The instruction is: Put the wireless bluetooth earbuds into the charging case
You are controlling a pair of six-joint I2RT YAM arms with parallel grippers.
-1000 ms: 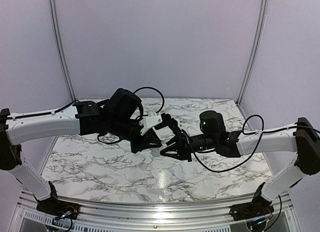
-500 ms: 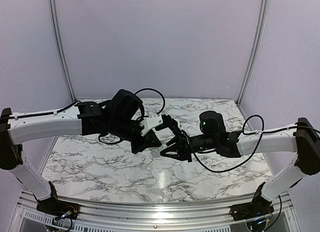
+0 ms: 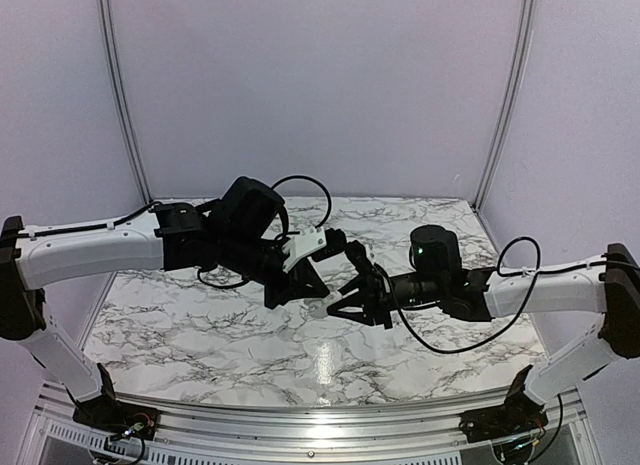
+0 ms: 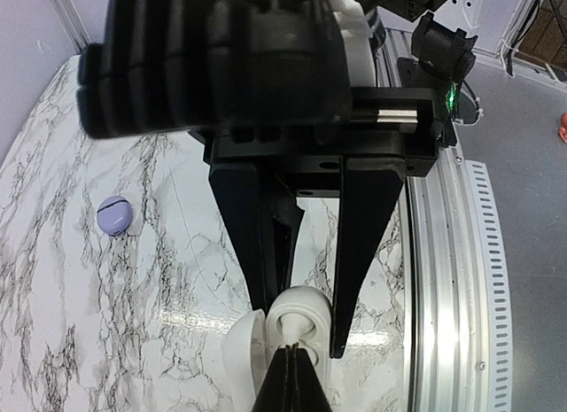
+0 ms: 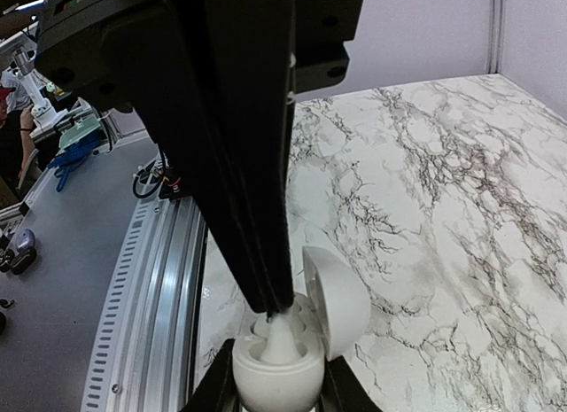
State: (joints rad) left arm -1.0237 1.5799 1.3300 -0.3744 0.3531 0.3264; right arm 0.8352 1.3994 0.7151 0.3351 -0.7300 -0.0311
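Above the middle of the white, grey-veined marble tabletop (image 3: 190,330), I am bringing my two arms together, tip to tip. My right gripper (image 5: 276,381) is clamping a white, rounded plastic charging case (image 5: 275,368) from both sides, its two black fingers (image 5: 217,385) pressing on the lower shell. The case is sitting upright in that grip, clear of the tabletop, and its domed lid (image 5: 341,301) is standing open on the hinge, tilted away to one side.

My left gripper (image 4: 289,381) is pointing down at a slant into the open case, its slim black fingertips pressed flat together with no gap showing. Right under those tips a small whitish earbud (image 5: 282,337) is standing in the case's inner well, touching the tips from below. I cannot tell whether I am pinching its end or only resting on it.

In my left wrist view the right gripper's long fingers (image 4: 359,252) are bracketing the case (image 4: 306,310) from either side. Well apart from all this, a small, round lilac object (image 4: 114,215) is lying on the marble; it is too small to tell whether it is a bud or a case.
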